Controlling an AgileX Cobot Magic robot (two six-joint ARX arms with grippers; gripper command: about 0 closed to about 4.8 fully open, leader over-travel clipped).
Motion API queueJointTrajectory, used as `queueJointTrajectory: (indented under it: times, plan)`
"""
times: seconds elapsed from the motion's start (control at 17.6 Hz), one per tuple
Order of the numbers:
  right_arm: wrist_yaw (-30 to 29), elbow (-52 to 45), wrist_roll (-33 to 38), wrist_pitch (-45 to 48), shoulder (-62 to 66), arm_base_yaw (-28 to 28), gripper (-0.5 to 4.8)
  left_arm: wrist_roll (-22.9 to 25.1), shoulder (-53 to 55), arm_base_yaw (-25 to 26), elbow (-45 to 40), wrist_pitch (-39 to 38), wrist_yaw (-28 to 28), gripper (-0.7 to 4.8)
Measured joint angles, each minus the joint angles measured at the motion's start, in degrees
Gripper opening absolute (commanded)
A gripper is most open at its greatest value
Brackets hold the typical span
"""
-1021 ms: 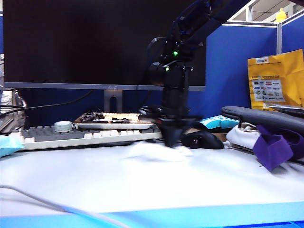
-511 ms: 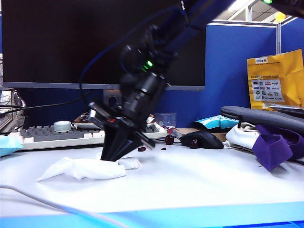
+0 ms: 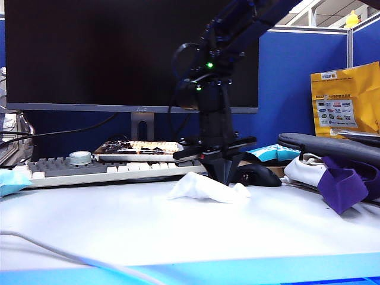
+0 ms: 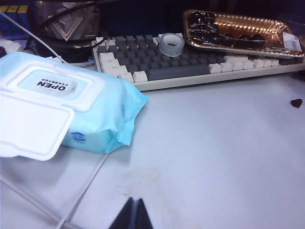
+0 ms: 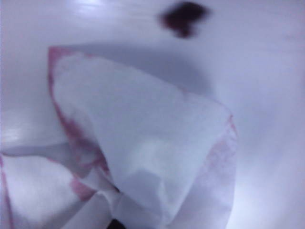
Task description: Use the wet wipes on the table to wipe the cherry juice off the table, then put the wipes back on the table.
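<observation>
Centrally, the wet wipes (image 3: 209, 187) lie crumpled on the table (image 3: 178, 231) in front of the keyboard (image 3: 113, 169), pink-stained along the edges in my right wrist view (image 5: 143, 157). My right gripper (image 3: 224, 178) points straight down, pinched shut on the wet wipes beside the mouse (image 3: 256, 174). A dark bit of cherry juice pulp (image 5: 183, 18) sits just beyond the sheet. My left gripper (image 4: 132, 217) hovers closed over bare table near the blue wipes packet (image 4: 71, 114).
</observation>
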Motion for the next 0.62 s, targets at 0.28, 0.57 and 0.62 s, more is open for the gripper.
queueJointTrajectory:
  times: [0.28,0.57,0.62]
  plan:
    - [-17.1,-0.1,-2.2,6.8,0.1,-0.9,-0.06,0.0,0.0,0.0,0.0,0.0,0.0,-0.04]
    - [-28.1,-0.7,-3.9,18.5,1.4,1.9,-0.06,0.0,0.0,0.0,0.0,0.0,0.0,-0.04]
    - [-21.6,-0.5,-2.6,19.5,1.2,2.4,-0.06,0.0,0.0,0.0,0.0,0.0,0.0,-0.04]
